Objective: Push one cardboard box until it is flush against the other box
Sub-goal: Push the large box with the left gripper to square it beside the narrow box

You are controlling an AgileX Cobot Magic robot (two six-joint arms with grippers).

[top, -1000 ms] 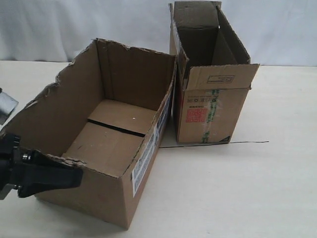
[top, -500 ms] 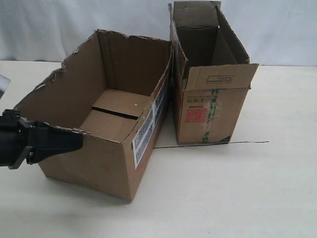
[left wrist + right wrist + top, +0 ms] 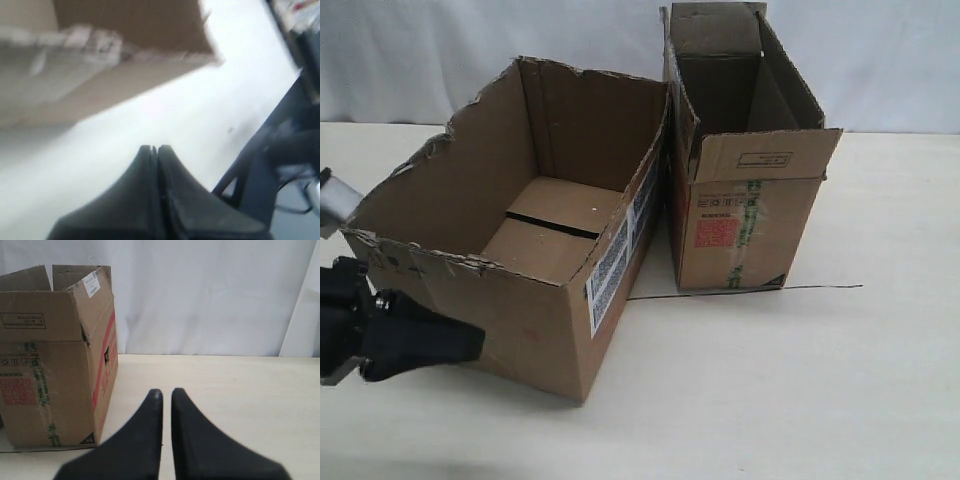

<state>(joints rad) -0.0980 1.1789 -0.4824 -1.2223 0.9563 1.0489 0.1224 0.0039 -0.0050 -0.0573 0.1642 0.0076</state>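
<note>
The wide ragged-rimmed cardboard box [image 3: 535,320] stands left of centre, its white label facing right. Its far right corner meets or nearly meets the other box [image 3: 735,225], the tall flapped carton with the red label [image 3: 716,232]; a wedge-shaped gap opens toward the front. My left gripper [image 3: 480,343] is shut and empty, in front of the wide box's near face. The left wrist view shows its closed tips [image 3: 156,148] below that box's blurred bottom edge [image 3: 125,30]. My right gripper [image 3: 166,392] is shut on nothing, hovering right of the tall carton [image 3: 50,370].
A thin black line [image 3: 820,287] runs across the pale tabletop by the tall carton's front. A grey object [image 3: 332,200] pokes in at the left edge. White cloth hangs behind. A dark metal frame [image 3: 280,165] stands beyond the table edge.
The wide box slid away and rightward toward the tall carton, turning a little. My left gripper moved away with it, then drew back toward the front, off the near face.
</note>
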